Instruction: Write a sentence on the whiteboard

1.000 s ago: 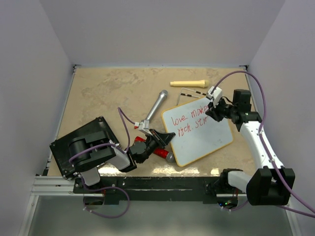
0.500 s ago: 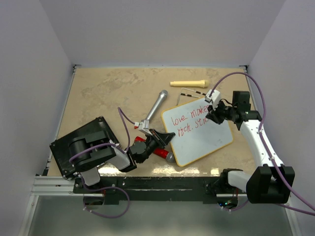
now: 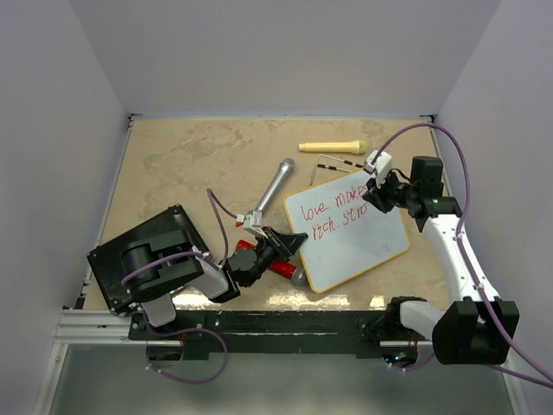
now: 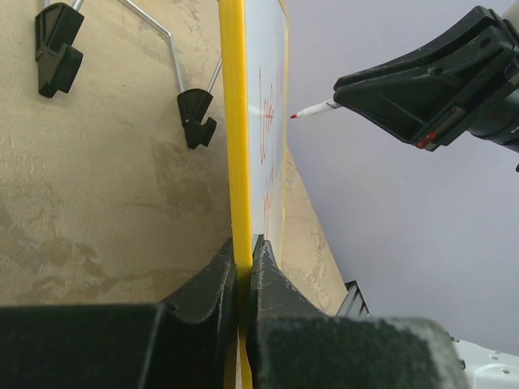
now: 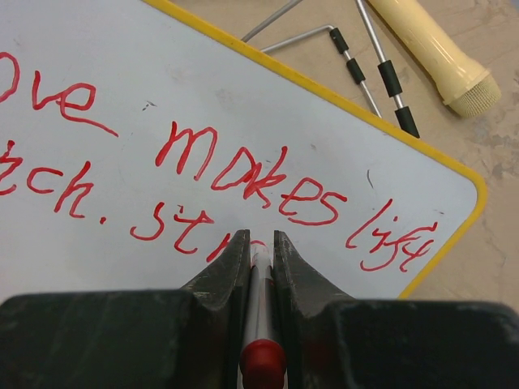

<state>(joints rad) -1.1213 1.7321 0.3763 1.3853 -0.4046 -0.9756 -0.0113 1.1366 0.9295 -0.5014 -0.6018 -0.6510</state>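
Red marker [image 5: 261,312] clenched in right claw [image 5: 259,240], tip at the whiteboard [image 5: 243,89]; left claw [image 4: 243,253] grips its yellow edge.

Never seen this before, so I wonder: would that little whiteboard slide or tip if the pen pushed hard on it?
Likely stiff: the whiteboard shows a straight frame in the left hand. Unheld, it would probably skid on the table. Its glossy face looks slippery.
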